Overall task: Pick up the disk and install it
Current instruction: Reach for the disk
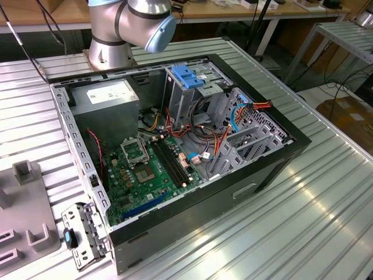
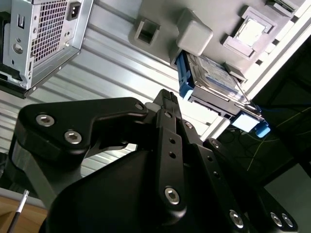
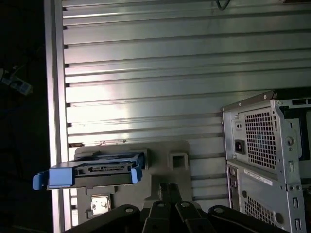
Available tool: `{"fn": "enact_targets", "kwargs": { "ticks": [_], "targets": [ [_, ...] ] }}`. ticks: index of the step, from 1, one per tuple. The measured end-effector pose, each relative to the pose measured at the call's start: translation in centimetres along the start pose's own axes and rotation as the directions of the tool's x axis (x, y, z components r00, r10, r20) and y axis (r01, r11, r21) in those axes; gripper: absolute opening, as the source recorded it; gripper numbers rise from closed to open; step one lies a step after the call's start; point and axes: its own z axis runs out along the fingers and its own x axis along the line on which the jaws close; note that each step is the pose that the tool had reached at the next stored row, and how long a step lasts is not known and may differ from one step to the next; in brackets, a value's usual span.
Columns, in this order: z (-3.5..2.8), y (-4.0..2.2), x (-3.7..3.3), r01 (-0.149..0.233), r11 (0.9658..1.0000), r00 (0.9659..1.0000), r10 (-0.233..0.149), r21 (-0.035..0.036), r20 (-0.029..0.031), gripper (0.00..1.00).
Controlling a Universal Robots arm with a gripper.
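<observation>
The gripper (image 3: 168,186), a black two-fingered tool on the arm's wrist, has its fingers pressed together in the first wrist view. Nothing is held between them. It hangs in the air above the ribbed metal table (image 1: 303,221), touching nothing.

The nearest thing to the gripper is the disk (image 2: 210,76). It is a flat silver hard drive with a white label and a blue plastic carrier frame. In both wrist views it sits at the edge of a grey fixture plate (image 2: 218,14) that lies on the table. The gripper is apart from the disk, with a clear gap between them.

Farther off, in the exterior view, a desktop computer case (image 1: 256,175) lies on its side with its panel off. Inside are a green motherboard (image 1: 145,172), bundles of coloured cables and a silver drive cage with a blue handle (image 1: 189,76). The arm's base (image 1: 113,35) stands at the far side of the case. The grey plate lies on the exterior view's left.

The task looks barely begun. The disk is not yet gripped or lifted, and both the pickup and the fitting into the case remain to be done.
</observation>
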Motion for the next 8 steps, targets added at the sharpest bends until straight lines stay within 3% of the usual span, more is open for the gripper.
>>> {"fn": "enact_targets", "kwargs": {
  "ticks": [3, 8],
  "targets": [
    [0.0, 0.08, 0.47, 0.0, 1.0, 1.0, 0.0, 0.0, 0.0, 0.11],
    [0.04, 0.67, 1.95, 0.0, 1.0, 1.0, 0.0, 0.0, 0.0, 0.11]
  ]
}}
